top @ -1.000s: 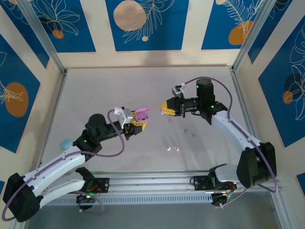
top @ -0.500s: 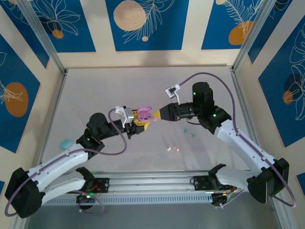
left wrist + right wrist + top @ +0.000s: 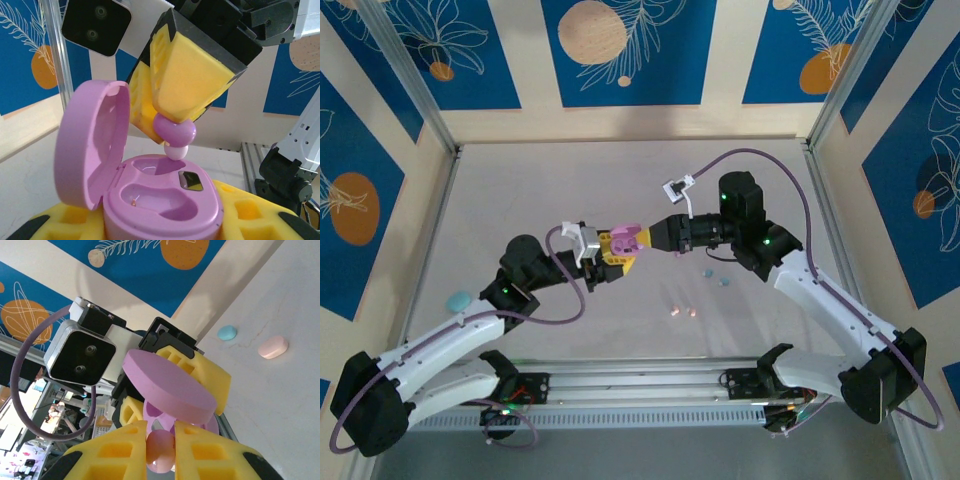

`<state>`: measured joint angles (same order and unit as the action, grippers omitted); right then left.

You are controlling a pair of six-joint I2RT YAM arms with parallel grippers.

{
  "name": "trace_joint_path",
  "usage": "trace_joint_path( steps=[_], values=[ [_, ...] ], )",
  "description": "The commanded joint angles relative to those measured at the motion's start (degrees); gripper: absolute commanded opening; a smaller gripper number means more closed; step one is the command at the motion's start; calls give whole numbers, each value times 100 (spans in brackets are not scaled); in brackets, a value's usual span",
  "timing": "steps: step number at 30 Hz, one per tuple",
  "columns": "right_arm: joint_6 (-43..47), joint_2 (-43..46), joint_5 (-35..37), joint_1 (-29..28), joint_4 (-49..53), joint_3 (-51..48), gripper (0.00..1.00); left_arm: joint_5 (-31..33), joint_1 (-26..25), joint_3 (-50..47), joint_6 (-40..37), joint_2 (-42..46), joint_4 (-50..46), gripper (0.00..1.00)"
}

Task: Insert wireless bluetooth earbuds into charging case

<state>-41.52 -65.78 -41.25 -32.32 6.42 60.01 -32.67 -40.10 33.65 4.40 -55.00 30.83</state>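
My right jaws are clamped on one small, glossy purplish-pink earbud (image 3: 174, 131), pinched between the yellow foam pads (image 3: 192, 75) of my right gripper (image 3: 646, 237) with its pale stem tip pointing down. My left jaws are closed around the base of the open, oval purplish-pink plastic charging case (image 3: 165, 207), which my left gripper (image 3: 609, 262) holds up off the grey table (image 3: 520, 190) with its hinged lid (image 3: 87, 145) tilted back. The bud hangs just over the far moulded well of the case. I cannot tell whether its tip touches the rim or sits a little clear of it. The near well (image 3: 150, 200) is empty. I judge that I am in the middle of seating the first bud, with the approach done and the insertion itself not yet made. The next move calls for a short, straight descent with the stem lined up to the well's deeper end. My left side should hold the case steady, and I should let go only once the bud sits flush. The two light blue earbuds (image 3: 717, 276) and the two peach-pink earbuds (image 3: 684, 312) lie on the table, well apart from this case.
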Motion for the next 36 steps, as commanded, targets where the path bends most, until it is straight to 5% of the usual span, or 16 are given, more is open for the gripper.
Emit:
trace_joint_path(
  steps=[1, 36],
  values=[
    [43, -58, 136, -39, -111, 151, 19, -250, 59, 231, 63, -19, 157, 31],
    [428, -128, 853, -280, 310, 232, 21, -148, 55, 168, 399, -146, 618, 31]
  ],
)
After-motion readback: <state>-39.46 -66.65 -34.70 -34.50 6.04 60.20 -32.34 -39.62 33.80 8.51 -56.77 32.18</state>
